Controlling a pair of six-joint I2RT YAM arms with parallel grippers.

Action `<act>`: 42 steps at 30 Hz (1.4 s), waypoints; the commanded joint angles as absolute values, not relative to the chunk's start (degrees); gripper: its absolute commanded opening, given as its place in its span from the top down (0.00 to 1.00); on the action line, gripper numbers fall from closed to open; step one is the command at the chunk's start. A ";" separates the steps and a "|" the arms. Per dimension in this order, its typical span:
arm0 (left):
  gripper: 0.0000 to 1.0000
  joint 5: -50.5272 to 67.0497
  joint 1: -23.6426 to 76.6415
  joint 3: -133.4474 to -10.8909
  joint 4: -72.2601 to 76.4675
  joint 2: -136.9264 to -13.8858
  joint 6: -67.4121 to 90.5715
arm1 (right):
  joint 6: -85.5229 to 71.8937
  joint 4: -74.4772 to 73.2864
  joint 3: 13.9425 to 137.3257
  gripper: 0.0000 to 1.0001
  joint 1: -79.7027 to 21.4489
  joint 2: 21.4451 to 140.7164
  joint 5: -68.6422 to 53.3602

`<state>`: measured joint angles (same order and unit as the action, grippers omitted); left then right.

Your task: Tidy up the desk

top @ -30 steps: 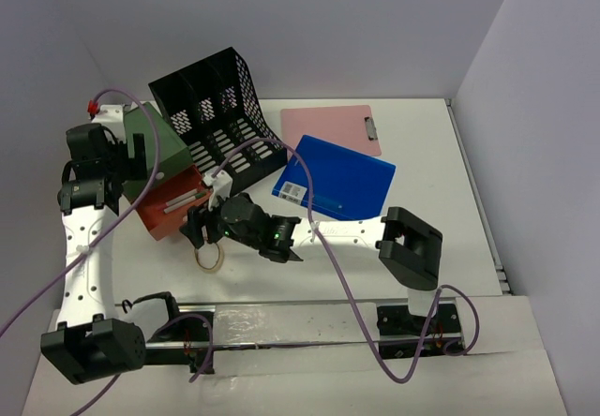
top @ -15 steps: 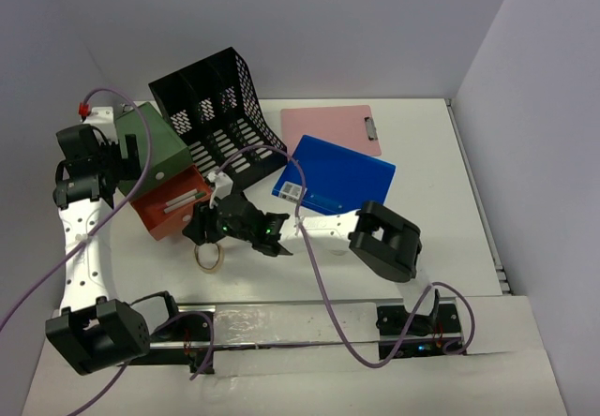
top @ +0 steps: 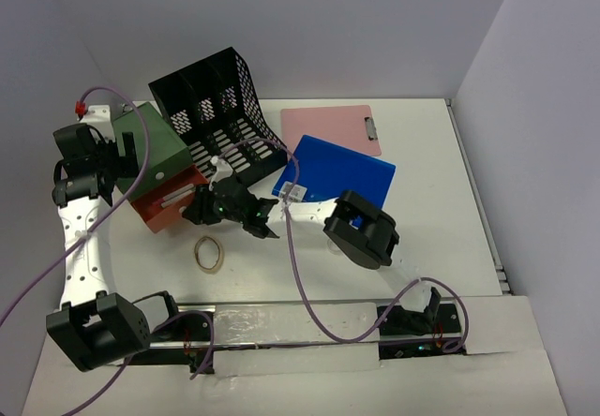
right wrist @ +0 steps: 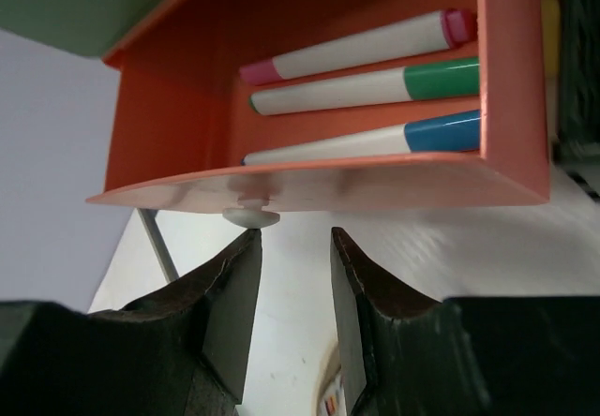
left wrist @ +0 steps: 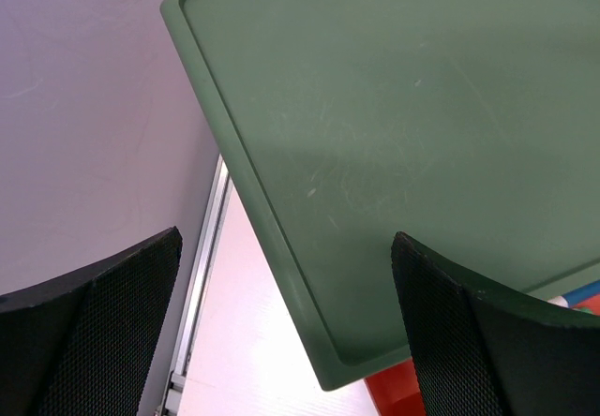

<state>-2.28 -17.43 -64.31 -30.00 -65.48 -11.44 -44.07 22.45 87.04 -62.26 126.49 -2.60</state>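
Orange plastic drawer stands pulled out of a green box at the left of the desk, the white tabletop that spreads between lilac-grey walls. Three markers, capped pink, green and blue, lie side by side in the drawer. The right gripper faces the drawer front, its fingers a narrow gap apart and pinching nothing, their tips just below the small white knob. The left gripper is spread wide, the green box's corner showing between its fingers. A black mesh file rack, a blue folder, a pink clipboard and a tan roll of tape share the desk.
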 commanded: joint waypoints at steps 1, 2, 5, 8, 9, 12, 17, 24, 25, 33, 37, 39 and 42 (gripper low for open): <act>0.01 -0.74 -18.15 -63.50 -28.22 -66.05 -11.86 | -43.42 23.67 93.96 0.58 -61.96 128.75 -0.22; 0.01 -0.53 -18.19 -63.46 -28.30 -66.09 -11.78 | -43.33 23.38 95.19 0.58 -61.87 129.53 -0.14; 0.01 -0.14 -18.28 -63.39 -28.30 -65.85 -11.75 | -44.14 22.37 98.55 0.58 -61.37 131.43 1.56; 0.01 0.44 -18.34 -63.11 -28.33 -65.63 -12.13 | -46.20 21.24 101.86 0.57 -60.79 133.59 3.22; 0.01 0.44 -18.37 -62.99 -28.29 -65.57 -12.21 | -46.97 20.67 103.12 0.57 -60.63 134.47 3.89; 0.01 0.59 -18.43 -62.38 -28.06 -65.33 -12.30 | -50.44 18.46 107.87 0.57 -60.10 137.08 3.98; 0.01 0.65 -18.59 -61.92 -27.95 -65.13 -12.74 | -52.84 17.61 111.31 0.58 -60.03 139.60 5.89; 0.01 1.23 -18.70 -61.56 -28.12 -64.53 -12.99 | -52.32 18.22 109.69 0.56 -59.83 138.37 8.89; 0.01 1.29 -18.78 -61.58 -28.12 -64.51 -13.01 | -52.21 18.73 109.43 0.55 -59.85 137.92 8.96; 0.01 2.29 -18.90 -61.52 -29.00 -63.98 -13.18 | -44.74 20.22 110.57 0.39 -60.29 137.46 8.17; 0.01 3.13 -18.90 -62.14 -30.03 -63.28 -13.33 | -43.59 21.77 107.87 0.39 -60.29 135.67 7.53; 0.01 4.55 -19.07 -62.57 -30.93 -62.85 -13.45 | -41.68 23.45 105.32 0.40 -60.64 133.36 7.03; 0.01 6.38 -18.98 -63.47 -31.74 -62.14 -13.36 | -37.28 24.77 102.93 0.40 -61.59 131.05 7.56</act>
